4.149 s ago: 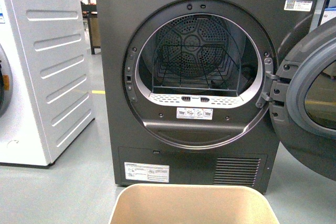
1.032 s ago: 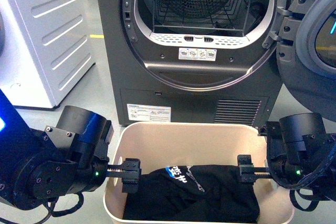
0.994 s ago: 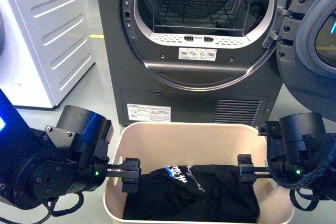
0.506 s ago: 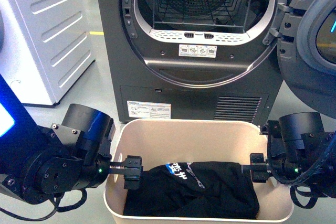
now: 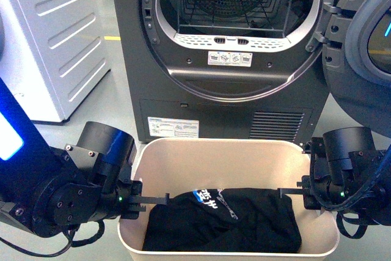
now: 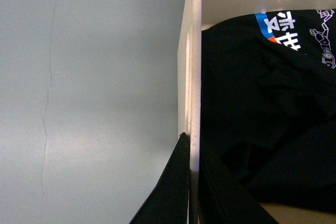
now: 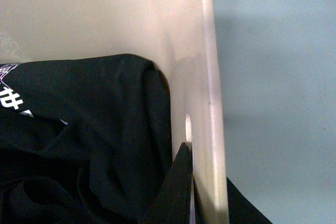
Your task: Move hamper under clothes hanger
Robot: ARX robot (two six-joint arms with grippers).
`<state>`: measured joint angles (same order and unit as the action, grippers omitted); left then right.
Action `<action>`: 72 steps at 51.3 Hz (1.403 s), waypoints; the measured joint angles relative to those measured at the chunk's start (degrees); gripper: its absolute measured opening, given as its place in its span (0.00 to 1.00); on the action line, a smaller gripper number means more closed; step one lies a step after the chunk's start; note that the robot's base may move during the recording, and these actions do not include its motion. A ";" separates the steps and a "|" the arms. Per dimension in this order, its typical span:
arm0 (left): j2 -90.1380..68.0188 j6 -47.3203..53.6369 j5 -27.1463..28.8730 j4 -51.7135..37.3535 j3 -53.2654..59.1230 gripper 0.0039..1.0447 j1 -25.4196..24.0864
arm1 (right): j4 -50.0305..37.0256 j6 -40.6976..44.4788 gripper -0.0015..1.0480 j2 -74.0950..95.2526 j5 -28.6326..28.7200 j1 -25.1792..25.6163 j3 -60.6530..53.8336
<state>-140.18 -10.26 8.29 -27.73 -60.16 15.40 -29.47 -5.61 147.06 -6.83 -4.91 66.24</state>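
The hamper (image 5: 220, 146) is a beige bin on the floor just in front of me, holding a black garment (image 5: 226, 218) with a blue and white print. My left gripper (image 5: 131, 203) is shut on the hamper's left wall, and my right gripper (image 5: 308, 189) is shut on its right wall. In the left wrist view the gripper (image 6: 190, 145) pinches the rim (image 6: 195, 51), one finger on each side, beside the garment (image 6: 262, 103). In the right wrist view the gripper (image 7: 206, 166) clamps the wall (image 7: 210, 77) near a handle slot. The clothes hanger is out of view.
A dark grey dryer (image 5: 183, 90) stands directly behind the hamper, its round door (image 5: 366, 41) swung open to the right. A white machine (image 5: 49, 35) stands at the left. Grey floor (image 5: 116, 84) shows between the two machines.
Both grippers have shut on the hamper's side walls. The hamper has hardly moved.
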 joint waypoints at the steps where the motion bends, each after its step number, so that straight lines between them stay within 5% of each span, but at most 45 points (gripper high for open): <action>1: 0.04 0.02 0.09 0.07 0.02 0.04 -0.02 | 0.07 0.00 0.02 -0.11 0.04 0.00 -0.07; 72: 8.55 1.07 0.52 1.57 3.13 0.04 -0.96 | -1.14 1.29 0.02 -9.18 2.21 0.00 -5.66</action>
<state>-131.63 -9.19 8.82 -26.15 -57.04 14.44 -30.61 -4.32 137.88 -4.62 -4.91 60.58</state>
